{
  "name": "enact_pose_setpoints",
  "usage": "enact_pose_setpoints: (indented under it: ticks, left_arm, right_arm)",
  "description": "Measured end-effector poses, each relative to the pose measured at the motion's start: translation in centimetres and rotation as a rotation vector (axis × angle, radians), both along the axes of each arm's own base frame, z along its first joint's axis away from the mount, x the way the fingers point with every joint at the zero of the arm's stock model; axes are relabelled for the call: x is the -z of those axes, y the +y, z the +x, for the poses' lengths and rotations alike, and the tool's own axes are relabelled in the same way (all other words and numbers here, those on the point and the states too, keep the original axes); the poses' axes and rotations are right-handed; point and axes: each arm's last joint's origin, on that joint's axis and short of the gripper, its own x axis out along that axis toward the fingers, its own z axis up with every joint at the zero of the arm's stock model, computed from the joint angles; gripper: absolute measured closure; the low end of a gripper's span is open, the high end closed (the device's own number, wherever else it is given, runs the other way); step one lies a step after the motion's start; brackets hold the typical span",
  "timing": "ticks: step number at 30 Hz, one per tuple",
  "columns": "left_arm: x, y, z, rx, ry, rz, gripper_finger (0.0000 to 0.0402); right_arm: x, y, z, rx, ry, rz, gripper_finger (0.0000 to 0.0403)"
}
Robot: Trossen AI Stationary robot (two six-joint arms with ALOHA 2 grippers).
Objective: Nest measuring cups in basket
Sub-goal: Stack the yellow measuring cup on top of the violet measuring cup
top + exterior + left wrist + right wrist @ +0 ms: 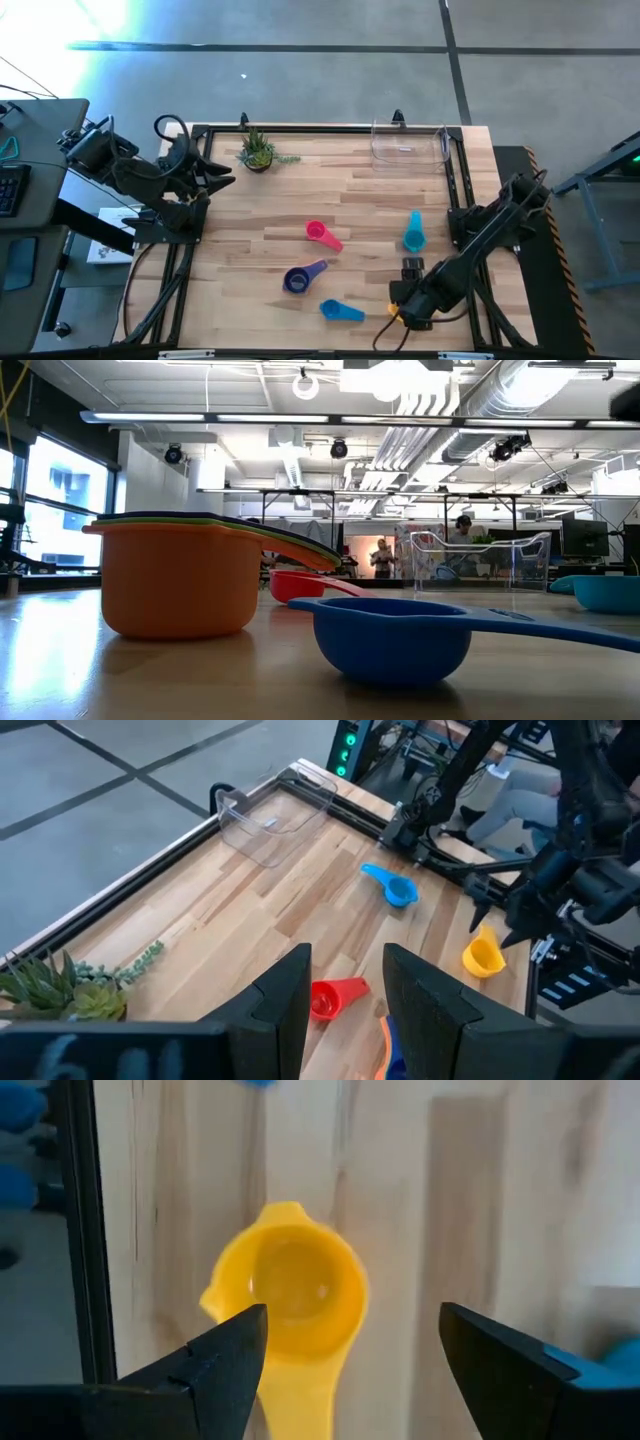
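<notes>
On the wooden table (400, 1200), a yellow measuring cup (290, 1295) lies between the right gripper's (345, 1355) spread fingers (215, 1360).

I count seven measuring cups on the counter (250, 215): pink (321, 234), purple (299, 278), green, orange, blue (337, 310), teal (413, 234), yellow (292, 1294). One clear basket (408, 144). One little plant (258, 152).

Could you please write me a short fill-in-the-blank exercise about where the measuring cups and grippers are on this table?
1. The right gripper hangs open over the ____ cup.
2. The clear basket holds ____ cups.
3. The potted plant stands nearest the ____ gripper.
4. The cup nearest the basket is the ____ one.

Missing words: yellow; no; left; teal
</notes>
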Motion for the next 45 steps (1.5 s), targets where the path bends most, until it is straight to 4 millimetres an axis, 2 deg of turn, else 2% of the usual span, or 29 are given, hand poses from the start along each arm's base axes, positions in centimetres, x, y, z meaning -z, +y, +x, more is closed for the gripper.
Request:
enact_pose_setpoints:
  ticks: [9,17,21,39,45]
  left_arm:
    - [0.2,-0.2,0.4,-0.014,0.003,-0.017,0.0286]
    - [0.3,-0.5,0.9,-0.015,0.014,-0.01,0.0286]
    - [0.3,-0.5,0.9,-0.015,0.015,-0.01,0.0286]
    - [0.3,-0.5,0.9,-0.014,0.016,-0.008,0.0286]
    - [0.4,-0.5,0.9,-0.014,0.025,-0.003,0.0286]
  right_arm:
    - [2.3,-0.5,-0.4,0.036,-0.039,-0.014,0.0116]
    - [5.1,-1.5,-1.2,0.042,0.017,0.02,0.0124]
    - [5.5,-1.5,-1.2,0.039,0.014,0.04,0.0161]
    - [5.4,-2.4,0.2,0.12,0.011,0.108,0.0392]
    - [5.1,-2.8,1.0,0.174,0.013,0.152,0.0389]
